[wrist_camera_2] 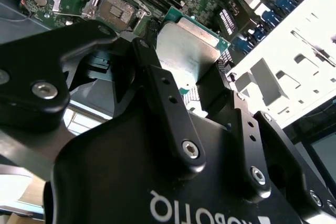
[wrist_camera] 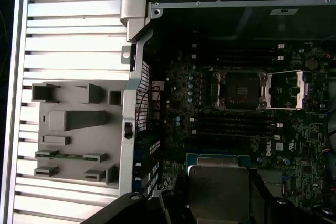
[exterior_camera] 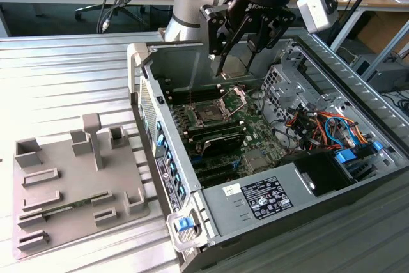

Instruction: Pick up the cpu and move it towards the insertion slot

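Silvery cpu (wrist_camera: 218,190) sits clamped in the jaws; first wrist view shows the insertion slot (wrist_camera: 240,88) apart.

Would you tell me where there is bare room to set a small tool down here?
The ribbed table is bare beyond the grey tray, at the exterior view's left of the computer case. Inside the case it is crowded: circuit board, cables, and the gripper holding the cpu.
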Motion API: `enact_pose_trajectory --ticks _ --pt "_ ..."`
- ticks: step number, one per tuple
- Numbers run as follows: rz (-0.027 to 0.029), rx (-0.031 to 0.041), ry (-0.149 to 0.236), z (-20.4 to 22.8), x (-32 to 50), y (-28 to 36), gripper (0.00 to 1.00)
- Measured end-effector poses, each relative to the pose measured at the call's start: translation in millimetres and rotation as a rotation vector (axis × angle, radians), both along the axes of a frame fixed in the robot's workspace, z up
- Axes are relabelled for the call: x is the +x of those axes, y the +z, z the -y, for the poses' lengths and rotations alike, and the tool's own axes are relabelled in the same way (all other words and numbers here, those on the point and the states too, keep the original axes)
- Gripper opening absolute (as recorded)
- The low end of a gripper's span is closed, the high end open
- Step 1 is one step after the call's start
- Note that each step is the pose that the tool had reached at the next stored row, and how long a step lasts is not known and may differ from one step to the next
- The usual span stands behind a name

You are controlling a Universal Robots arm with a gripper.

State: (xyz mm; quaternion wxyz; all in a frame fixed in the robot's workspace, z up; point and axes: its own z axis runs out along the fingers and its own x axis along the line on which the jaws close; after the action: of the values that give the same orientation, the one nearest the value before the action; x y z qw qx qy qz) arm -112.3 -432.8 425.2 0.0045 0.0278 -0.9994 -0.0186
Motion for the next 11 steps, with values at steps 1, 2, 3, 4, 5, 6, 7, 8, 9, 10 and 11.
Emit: enact_pose_trajectory --ticks 1,2,3,4,5,6,7,8,9,10,11 --pt "0.0 0.0001 0.0 0.0 1.2 0.0 0.55" --pt "0.0 0.0 0.0 -0.1 2.3 0.0 0.55" --pt "0.0 0.0 0.0 -0.1 3.0 0.0 0.55" --pt "0.0 0.0001 0.0 -0.1 3.7 -0.1 0.55" --pt "0.0 0.0 0.0 -0.1 5.0 0.0 0.55" --pt "0.0 0.0001 0.0 -0.2 6.4 -0.1 0.55" --pt "0.0 0.0001 0.0 -0.2 7.7 -0.1 0.55" --pt "0.0 0.0 0.0 -0.2 8.9 0.0 0.55" --pt "0.0 0.0 0.0 -0.2 9.6 -0.1 0.55" --pt "-0.0001 0.0001 0.0 -0.2 10.2 -0.1 0.55" --pt "-0.0001 0.0 0.0 -0.2 11.0 -0.1 0.55"
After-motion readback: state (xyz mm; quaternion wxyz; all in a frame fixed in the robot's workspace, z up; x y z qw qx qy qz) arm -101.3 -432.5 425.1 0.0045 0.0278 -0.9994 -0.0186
